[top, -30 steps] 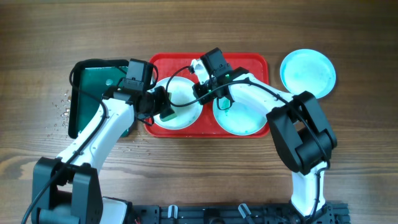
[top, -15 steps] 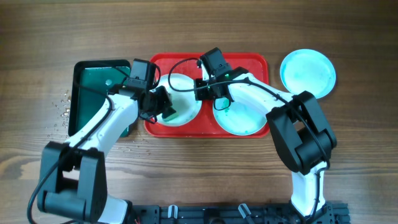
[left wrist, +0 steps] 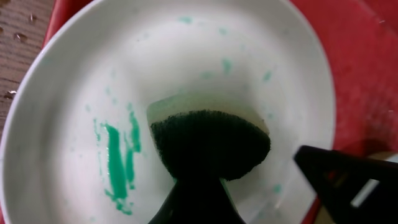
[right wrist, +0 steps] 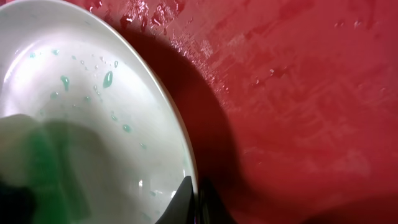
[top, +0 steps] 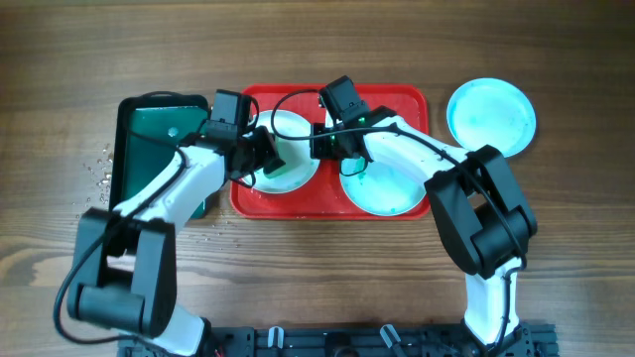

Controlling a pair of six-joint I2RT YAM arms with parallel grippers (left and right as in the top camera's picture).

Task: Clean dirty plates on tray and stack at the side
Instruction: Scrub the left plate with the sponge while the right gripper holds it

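Three plates in all, two trays, two claws. Nearest, on the right half of the one red tray [top: 397, 99], one turquoise plate [top: 385, 188]. Beside it on the left half, the one white plate [top: 298, 171], streaked with teal smears [left wrist: 115, 165]. Pressed onto its middle, one dark green sponge [left wrist: 208, 146], gripped tight in the left claw [left wrist: 199, 193]. Pinched narrow on that same plate's right rim, the right claw [right wrist: 194, 202], jaws closed on the edge. Left of the red tray, one dark green tray [top: 149, 139] with a black rim. Farthest, off the red tray on the bare table [top: 575, 248] at the right, the second turquoise plate [top: 491, 117], alone.
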